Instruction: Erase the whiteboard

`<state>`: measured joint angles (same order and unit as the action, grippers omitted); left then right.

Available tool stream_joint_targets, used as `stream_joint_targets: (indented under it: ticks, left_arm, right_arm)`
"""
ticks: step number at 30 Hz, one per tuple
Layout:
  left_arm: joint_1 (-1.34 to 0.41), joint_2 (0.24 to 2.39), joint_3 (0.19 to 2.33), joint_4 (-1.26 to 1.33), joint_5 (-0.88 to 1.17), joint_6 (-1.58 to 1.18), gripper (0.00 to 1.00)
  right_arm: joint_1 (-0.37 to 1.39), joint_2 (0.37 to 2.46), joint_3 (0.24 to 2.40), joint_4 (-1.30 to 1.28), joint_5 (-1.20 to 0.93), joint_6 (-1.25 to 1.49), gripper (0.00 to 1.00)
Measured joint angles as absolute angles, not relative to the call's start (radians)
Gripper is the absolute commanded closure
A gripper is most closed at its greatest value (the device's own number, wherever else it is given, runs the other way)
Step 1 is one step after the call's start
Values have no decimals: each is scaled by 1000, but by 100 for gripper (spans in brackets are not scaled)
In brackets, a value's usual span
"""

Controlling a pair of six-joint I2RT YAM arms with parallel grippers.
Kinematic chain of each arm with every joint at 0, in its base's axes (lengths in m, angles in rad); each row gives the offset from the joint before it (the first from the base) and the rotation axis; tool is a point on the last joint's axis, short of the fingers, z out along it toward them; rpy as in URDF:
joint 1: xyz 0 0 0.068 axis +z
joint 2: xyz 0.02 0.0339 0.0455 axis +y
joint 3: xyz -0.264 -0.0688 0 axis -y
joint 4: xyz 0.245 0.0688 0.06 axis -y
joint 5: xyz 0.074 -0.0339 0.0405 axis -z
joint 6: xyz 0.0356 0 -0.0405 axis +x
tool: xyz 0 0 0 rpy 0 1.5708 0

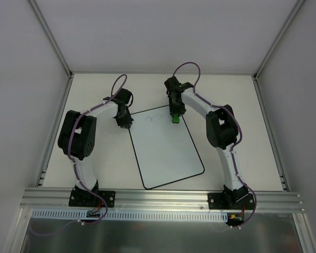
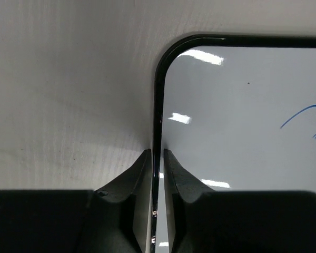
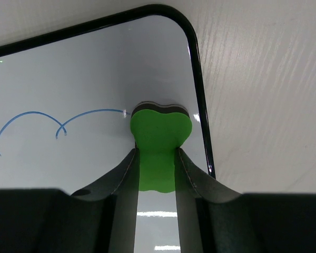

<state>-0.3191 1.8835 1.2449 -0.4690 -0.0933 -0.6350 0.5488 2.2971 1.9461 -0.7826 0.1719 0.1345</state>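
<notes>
The whiteboard (image 1: 166, 150) lies flat on the table, white with a thin black border. Faint blue marks (image 1: 157, 117) sit near its far edge. My left gripper (image 1: 124, 122) is at the board's far left corner. In the left wrist view its jaws (image 2: 157, 152) stand nearly together, one on each side of the black edge of the whiteboard (image 2: 242, 132). My right gripper (image 1: 175, 118) is at the far right corner, shut on a green eraser (image 3: 160, 129). The eraser rests on the whiteboard (image 3: 84, 79) at the right end of a blue curved line (image 3: 37, 118).
White walls with metal posts (image 1: 52, 39) close in the table on three sides. An aluminium rail (image 1: 163, 197) runs along the near edge with both arm bases on it. The right arm's elbow (image 1: 221, 129) hangs just right of the board.
</notes>
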Motion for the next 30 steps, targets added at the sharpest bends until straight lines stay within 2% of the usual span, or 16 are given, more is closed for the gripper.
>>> stream_joint_targets:
  ticks: [1,3,10,15,20,30]
  left_arm:
    - [-319,1885,1248,-469,-92,-635,95]
    - [-319,1890,1254,-472,-91,-631,100]
    - [-319,1892,1256,-476,-81,-608,100]
    - [-322,1892,1254,-470,-76,-586,100]
    - [-344,1891,1252,-467,-100,-570,100]
    - [-400,1880,1230,-428,-141,-567,100]
  right_arm:
    - [549,2297,1946,-783,172,134,100]
    - [550,2297,1946,-781,173,134,100]
    - [554,2312,1972,-785,153,125,100]
    - [578,2387,2104,-829,138,110,100]
    - [638,2450,2214,-859,133,93,100]
    - [761,2495,2297,-884,80,83,100]
